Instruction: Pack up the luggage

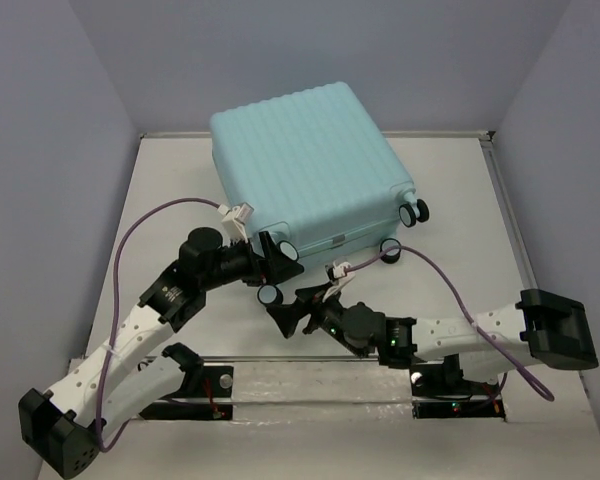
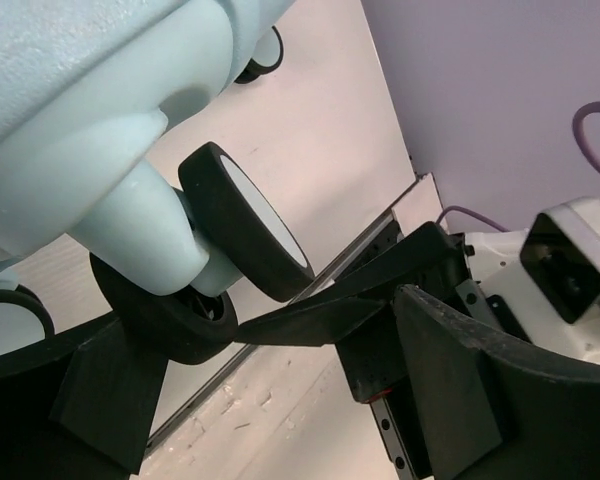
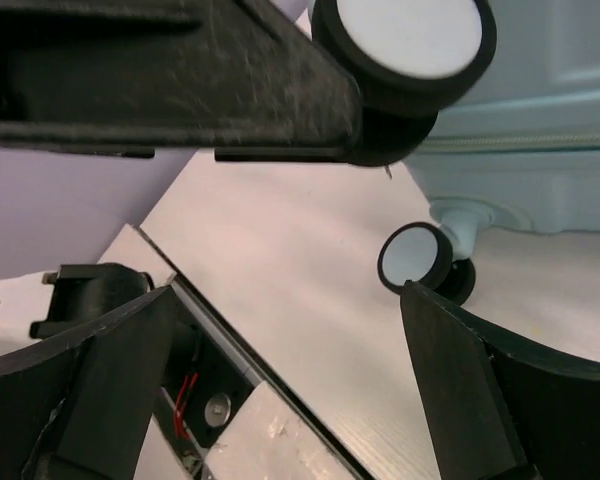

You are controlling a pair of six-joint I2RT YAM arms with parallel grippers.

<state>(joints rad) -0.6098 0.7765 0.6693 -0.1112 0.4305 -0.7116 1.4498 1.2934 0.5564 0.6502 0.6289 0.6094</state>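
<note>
Luggage [image 1: 300, 150] in pale aqua lies flat and closed on the white bench [image 1: 180, 200], toward the far edge and about midway along it, its ribbed shell facing up. The wheeled end of the luggage is turned toward the near right corner. The left claw [image 1: 278, 270] reaches in from the near left and sits at the case's nearest corner. Its jaws are spread wide. In the left wrist view, a black-and-white caster wheel [image 2: 245, 235] on its aqua stem stands between the two black fingers [image 2: 460, 380]. A second black wheel lies close against the other finger, though I cannot tell whether it is touching. The right claw [image 1: 298, 305] comes in from the near right and hangs just nearer than the left claw, close beside it. Its jaws are also spread, with nothing held between its fingers [image 3: 480, 390]. From the right wrist, another caster [image 3: 412, 258] shows under the case's edge. A purple cable [image 1: 130, 230] loops over the bench along the left arm.
</note>
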